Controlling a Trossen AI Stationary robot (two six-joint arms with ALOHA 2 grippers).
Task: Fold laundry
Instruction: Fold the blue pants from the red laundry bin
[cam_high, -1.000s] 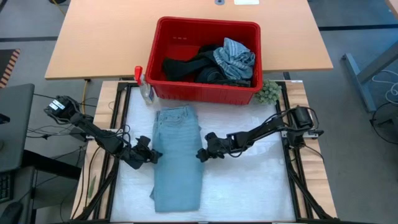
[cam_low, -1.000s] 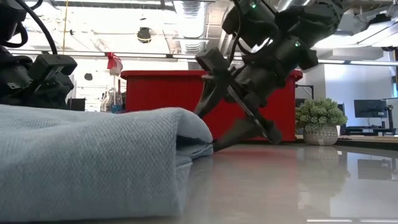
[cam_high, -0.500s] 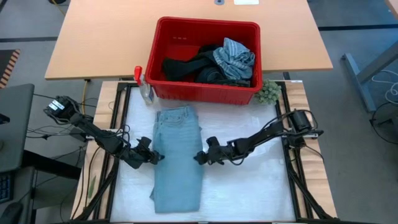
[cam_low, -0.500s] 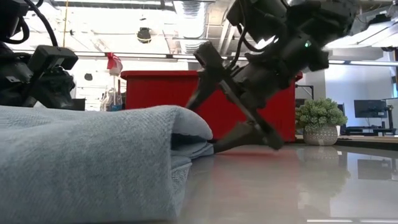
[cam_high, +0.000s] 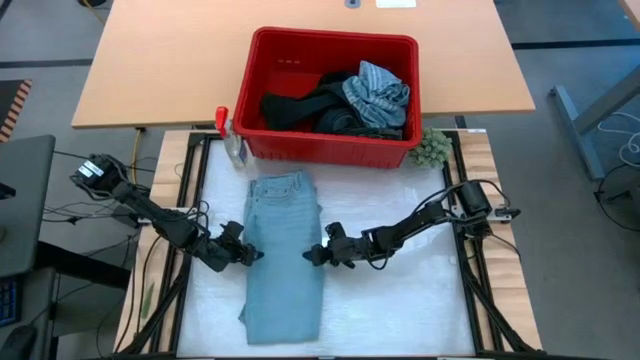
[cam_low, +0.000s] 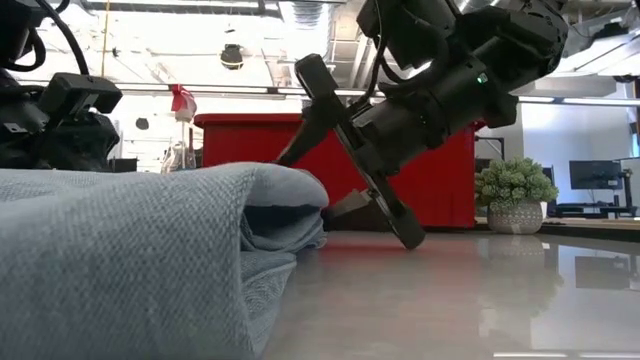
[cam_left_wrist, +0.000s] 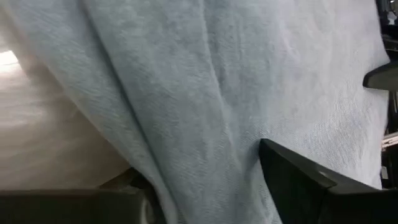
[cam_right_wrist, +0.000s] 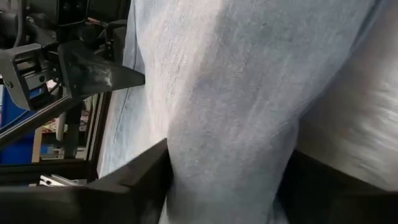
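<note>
A: Where do you have the laundry right now?

B: Your light blue jeans (cam_high: 285, 255) lie folded lengthwise down the middle of the bench (cam_high: 400, 300), waistband toward the far edge, hems close to the near edge. The rest of the garments (cam_high: 340, 100), black, dark and a grey-blue striped one, are heaped in the red basket (cam_high: 270, 60) just past the far edge.

A: And your left end effector?

B: Your left end effector (cam_high: 248, 252) is at the jeans' left edge, about halfway along. Its fingers (cam_left_wrist: 311, 186) stand apart with the cloth edge running between them; you cannot tell whether they pinch it.

A: The right one?

B: Your right end effector (cam_high: 312, 254) is at the opposite edge, straight across from the left. Its fingers (cam_right_wrist: 118, 74) are spread around the folded edge of the denim, one above and one below, as the low view shows. It is touching the cloth, not clamped.

A: Anything else near you?

B: A small potted green plant sits by the basket's right corner, and a spray bottle (cam_high: 232, 140) by its left corner.
</note>
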